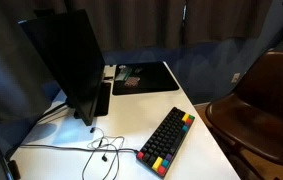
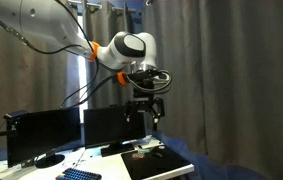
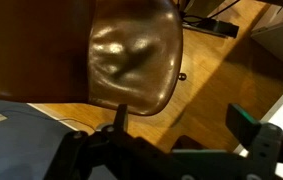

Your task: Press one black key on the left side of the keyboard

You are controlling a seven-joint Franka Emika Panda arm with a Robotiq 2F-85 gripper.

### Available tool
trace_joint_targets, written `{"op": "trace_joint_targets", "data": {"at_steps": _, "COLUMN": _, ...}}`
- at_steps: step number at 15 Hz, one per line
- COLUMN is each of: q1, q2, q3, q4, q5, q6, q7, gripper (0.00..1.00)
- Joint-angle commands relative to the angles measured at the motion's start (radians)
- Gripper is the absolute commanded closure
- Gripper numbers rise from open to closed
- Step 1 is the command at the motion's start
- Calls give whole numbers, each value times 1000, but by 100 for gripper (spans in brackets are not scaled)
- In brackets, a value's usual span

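The compact keyboard (image 1: 168,140) lies slantwise on the white table (image 1: 196,165) near its front edge. It has mostly black keys, with red, yellow, green and blue keys at both ends. Its corner also shows at the bottom of an exterior view (image 2: 80,175). My gripper (image 2: 146,122) hangs high in the air above the chair and floor beside the table, far from the keyboard, with its fingers apart and empty. In the wrist view the gripper (image 3: 181,125) is open over a brown chair seat (image 3: 121,50) and wooden floor; the keyboard is out of that view.
A large black monitor (image 1: 66,60) stands at the table's back corner. The flat black mat (image 1: 146,77) lies behind the keyboard. Black cables (image 1: 101,150) lie beside the keyboard. The brown chair (image 1: 261,100) stands off the table's edge. Dark curtains hang behind.
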Motion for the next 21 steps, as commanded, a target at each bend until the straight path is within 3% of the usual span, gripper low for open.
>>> {"op": "trace_joint_targets", "data": {"at_steps": 1, "q1": -4, "q2": 1, "q3": 4, "q4": 3, "q5": 1, "q6": -3, "q7": -1, "gripper": 0}}
{"op": "trace_joint_targets", "data": {"at_steps": 9, "q1": -4, "q2": 1, "q3": 4, "q4": 3, "q5": 1, "q6": -2, "q7": -1, "gripper": 0}}
{"op": "trace_joint_targets", "data": {"at_steps": 16, "q1": 179, "q2": -93, "q3": 168, "q4": -193, "q5": 72, "q6": 12, "q7": -90, "gripper": 0}}
{"op": "trace_joint_targets", "data": {"at_steps": 21, "q1": 359, "q2": -134, "q3": 308, "q4": -326, "q5": 216, "q6": 52, "q7": -102, "gripper": 0}}
